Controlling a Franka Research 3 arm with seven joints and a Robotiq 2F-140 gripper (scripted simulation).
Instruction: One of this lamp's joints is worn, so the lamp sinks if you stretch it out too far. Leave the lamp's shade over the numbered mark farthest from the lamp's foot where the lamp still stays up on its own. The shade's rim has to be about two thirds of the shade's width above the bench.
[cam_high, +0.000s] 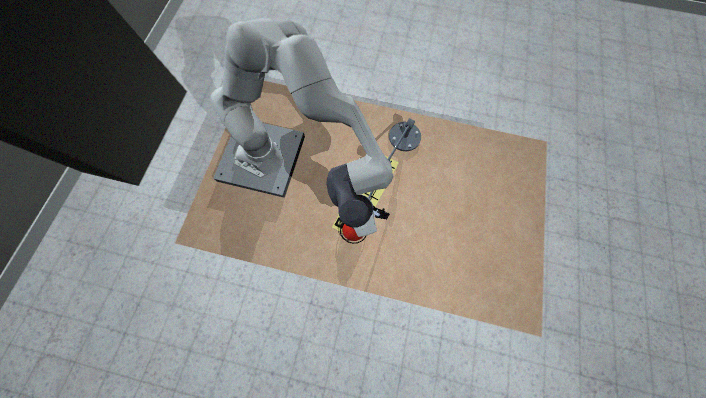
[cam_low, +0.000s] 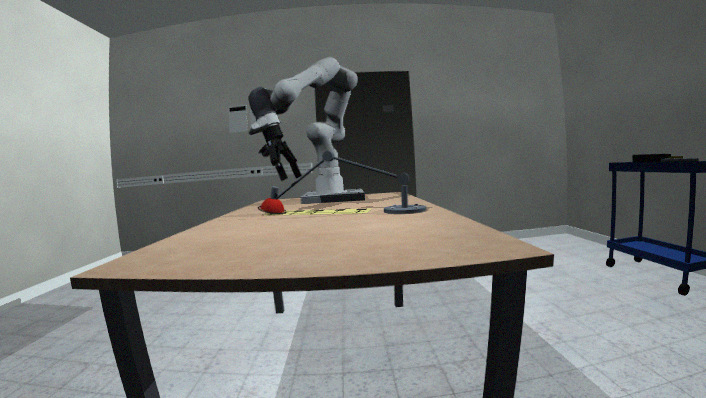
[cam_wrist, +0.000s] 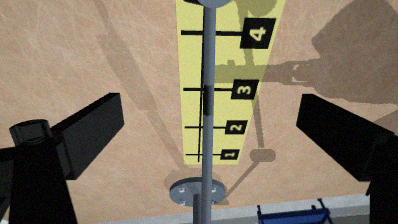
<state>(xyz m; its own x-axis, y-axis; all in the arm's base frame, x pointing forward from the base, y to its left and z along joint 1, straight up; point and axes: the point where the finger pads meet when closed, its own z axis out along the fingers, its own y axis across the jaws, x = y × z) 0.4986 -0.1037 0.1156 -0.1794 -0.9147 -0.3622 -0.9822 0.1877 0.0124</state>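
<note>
Lamp shade (cam_high: 352, 232) (cam_low: 273, 205), red and domed, is seen low over the counter (cam_high: 465, 215) (cam_low: 320, 245) (cam_wrist: 135, 50), by the end of a yellow numbered strip (cam_high: 377, 197) (cam_low: 325, 212) (cam_wrist: 192, 65) far from the lamp's round gray foot (cam_high: 405, 136) (cam_low: 405, 209) (cam_wrist: 187, 192). The shade is tilted, its rim dipped close to the wood; whether the two are touching cannot be told. Marks 1 to 4 can be read in the wrist view, with 1 set nearest the foot, but the mark beneath the shade cannot be made out.

The lamp is bent at a raised elbow joint (cam_low: 327, 156), from which one slim rod is sloped down toward the shade and another is run to the post on the foot. Above the shade side, the black hand (cam_high: 381, 214) (cam_low: 291, 177) (cam_wrist: 210, 109) is held tilted downward by the robot arm (cam_high: 310, 75) (cam_low: 310, 77), its fingers spread wide and released — nothing is gripped. From the wrist, a gray rod is framed between the parted fingers, lined up along the strip. A blue cart (cam_low: 614, 210) (cam_wrist: 295, 219) is parked well apart from the counter.
</note>
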